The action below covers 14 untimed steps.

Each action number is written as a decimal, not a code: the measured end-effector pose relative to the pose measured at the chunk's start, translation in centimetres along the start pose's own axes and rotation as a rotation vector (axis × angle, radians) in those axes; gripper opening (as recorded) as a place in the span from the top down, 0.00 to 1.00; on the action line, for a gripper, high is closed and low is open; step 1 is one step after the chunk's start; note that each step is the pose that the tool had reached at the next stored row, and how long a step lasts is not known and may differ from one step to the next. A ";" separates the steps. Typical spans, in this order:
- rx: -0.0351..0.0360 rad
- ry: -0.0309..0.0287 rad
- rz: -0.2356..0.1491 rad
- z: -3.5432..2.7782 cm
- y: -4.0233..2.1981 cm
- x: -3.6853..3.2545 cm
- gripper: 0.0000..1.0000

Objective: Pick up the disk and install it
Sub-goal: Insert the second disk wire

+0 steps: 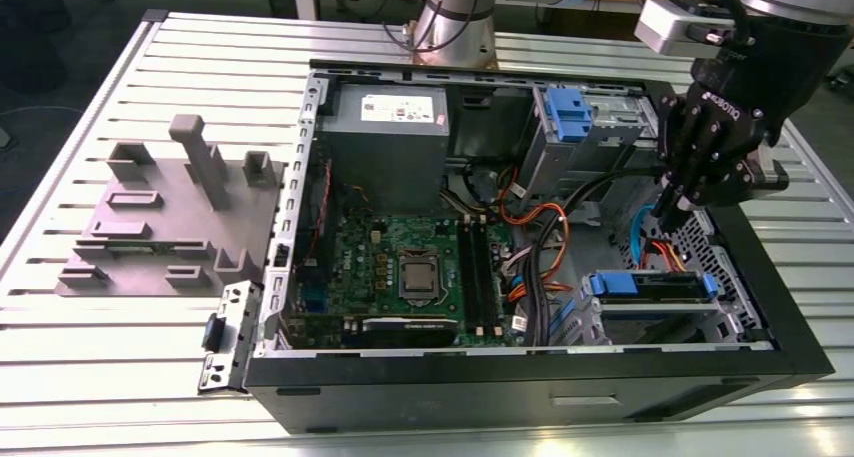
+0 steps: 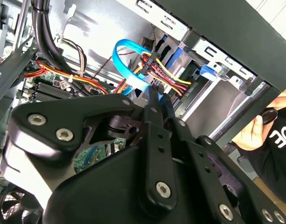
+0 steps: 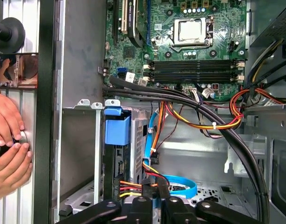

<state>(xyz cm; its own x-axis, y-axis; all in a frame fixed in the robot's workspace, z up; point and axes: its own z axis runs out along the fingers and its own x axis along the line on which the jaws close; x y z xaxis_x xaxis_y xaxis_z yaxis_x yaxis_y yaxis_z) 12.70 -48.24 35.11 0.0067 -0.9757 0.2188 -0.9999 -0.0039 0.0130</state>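
Note:
The disk (image 1: 650, 286) stands on its edge in the lower drive bay at the corner of the open computer case (image 1: 534, 372) on the exterior view's right, its blue rail facing up. In the first wrist view the disk (image 3: 117, 131) shows its blue end, and orange, yellow and red wires run to its edge. My gripper (image 1: 667, 212) hangs just above and behind that bay, with the jaws nearly shut. Its fingertips (image 2: 154, 95) sit close to a wire connector and a blue flat cable (image 2: 129, 60). In the first wrist view the gripper (image 3: 161, 192) points at the same cables.
A grey power supply (image 1: 387, 127) and the motherboard (image 1: 400, 267) fill the case's middle. A blue clip (image 1: 567, 112) stands in the upper bay. Thick black cables (image 3: 218, 121) cross the case. A grey fixture (image 1: 160, 217) lies on the exterior view's left. A person's hands (image 3: 7, 140) rest beside the case.

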 end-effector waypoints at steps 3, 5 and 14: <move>0.0000 0.0000 0.000 0.00 -0.01 0.00 0.84; 0.0000 -0.0001 0.000 0.00 -0.01 0.00 0.84; 0.0010 -0.0196 -0.002 0.17 0.10 0.65 0.84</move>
<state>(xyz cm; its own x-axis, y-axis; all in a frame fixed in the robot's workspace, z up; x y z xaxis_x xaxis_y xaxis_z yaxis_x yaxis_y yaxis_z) 12.60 -48.91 35.09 0.0088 -0.9798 0.1995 -0.9999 -0.0064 0.0124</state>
